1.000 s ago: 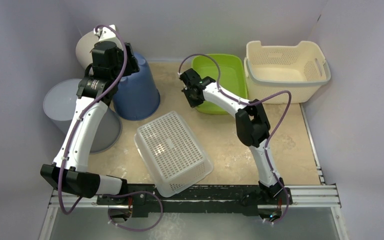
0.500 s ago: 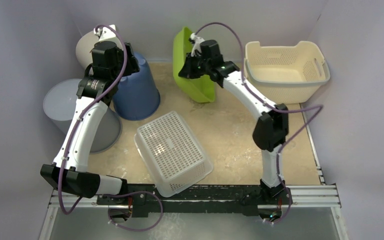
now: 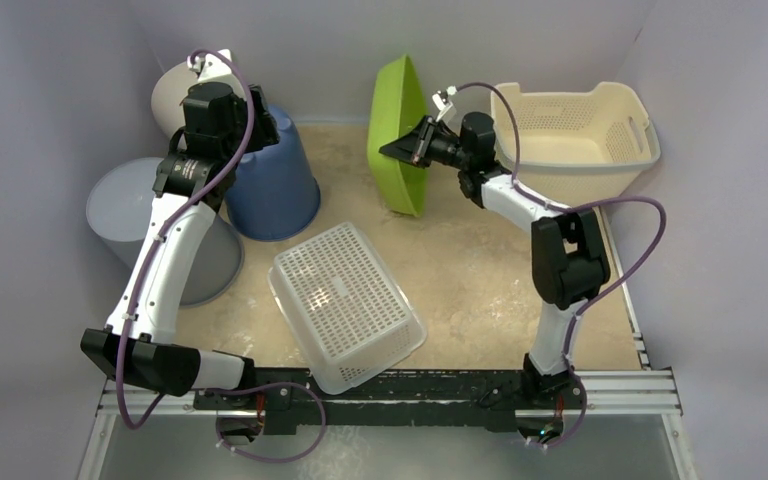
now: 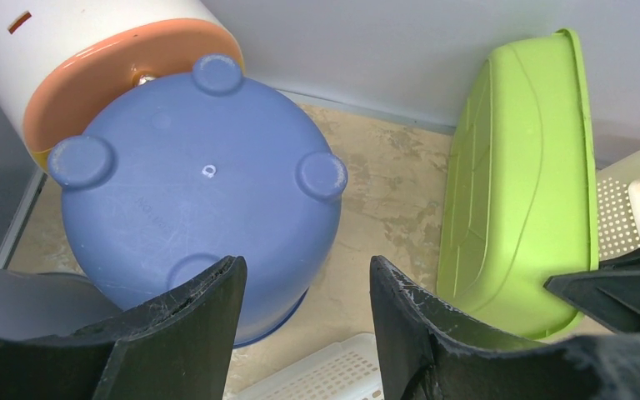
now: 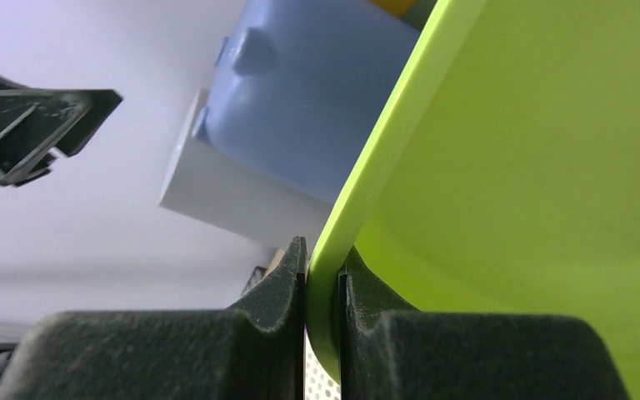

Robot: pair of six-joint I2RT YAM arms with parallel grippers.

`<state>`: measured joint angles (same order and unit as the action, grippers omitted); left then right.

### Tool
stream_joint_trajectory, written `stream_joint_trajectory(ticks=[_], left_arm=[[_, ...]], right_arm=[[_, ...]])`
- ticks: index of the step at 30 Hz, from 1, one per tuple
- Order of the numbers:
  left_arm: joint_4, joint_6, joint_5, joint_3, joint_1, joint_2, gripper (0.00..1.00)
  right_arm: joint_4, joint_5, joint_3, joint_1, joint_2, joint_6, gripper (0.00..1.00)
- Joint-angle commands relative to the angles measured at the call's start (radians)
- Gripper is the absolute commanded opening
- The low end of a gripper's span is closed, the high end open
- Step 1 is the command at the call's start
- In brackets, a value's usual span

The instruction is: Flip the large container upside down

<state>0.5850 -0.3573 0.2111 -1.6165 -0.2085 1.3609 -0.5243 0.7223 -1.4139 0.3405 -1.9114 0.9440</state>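
The right tool [image 5: 323,258] is pinching the rim of the green container [image 3: 397,130], which is standing tipped up on edge on the counter [image 3: 460,280], directly at that tool's tips. The left tool [image 4: 304,275] is hovering with its 2 fingers spread, empty, just above the upturned blue bucket [image 4: 192,192].

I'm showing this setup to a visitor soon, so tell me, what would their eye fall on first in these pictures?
The lime green tub stands tipped up almost vertical at the back centre, its rim pinched in the shut right pincer. At the back left, the open left pincer hangs above an upturned blue bucket, and a white mesh basket lies upside down near the front.
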Motion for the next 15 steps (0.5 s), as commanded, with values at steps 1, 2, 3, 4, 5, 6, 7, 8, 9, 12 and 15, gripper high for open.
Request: stream_joint_trajectory(ticks=[1,2,3,4,5,6,7,8,9,12,15], left_arm=[[-0.05,-0.007,-0.011,-0.014,0.011,-0.021,0.56],[-0.047,-0.004,-0.008,-0.015,0.011,-0.02,0.56],[-0.045,-0.003,-0.005,-0.015,0.011,-0.02,0.56],[-0.044,-0.002,-0.004,-0.015,0.011,-0.022,0.56],[-0.044,-0.002,-0.002,-0.013,0.011,-0.021,0.56],[-0.044,-0.001,-0.003,-0.012,0.011,-0.022,0.56],[-0.044,-0.002,-0.003,-0.01,0.011,-0.023,0.56],[-0.045,-0.002,-0.005,-0.008,0.011,-0.023,0.56],[-0.046,-0.004,-0.005,-0.008,0.011,-0.022,0.56],[-0.05,-0.006,-0.011,-0.008,0.011,-0.021,0.56],[-0.049,-0.006,-0.011,-0.012,0.011,-0.023,0.56]], right_arm=[[-0.315,0.105,0.116,0.008,-0.015,0.281,0.02],[-0.411,0.105,0.133,0.008,-0.026,0.348,0.02],[-0.492,0.107,0.141,0.01,-0.043,0.393,0.01],[-0.57,0.118,0.144,0.017,-0.061,0.448,0.01],[-0.659,0.127,0.142,0.026,-0.076,0.51,0.01],[-0.729,0.133,0.131,0.034,-0.094,0.557,0.01],[-0.79,0.139,0.115,0.042,-0.113,0.598,0.01],[-0.838,0.146,0.099,0.048,-0.131,0.635,0.01],[-0.883,0.15,0.086,0.053,-0.148,0.667,0.01],[-0.962,0.152,0.107,0.056,-0.177,0.749,0.01],[-0.991,0.13,0.216,0.049,-0.164,0.784,0.03]])
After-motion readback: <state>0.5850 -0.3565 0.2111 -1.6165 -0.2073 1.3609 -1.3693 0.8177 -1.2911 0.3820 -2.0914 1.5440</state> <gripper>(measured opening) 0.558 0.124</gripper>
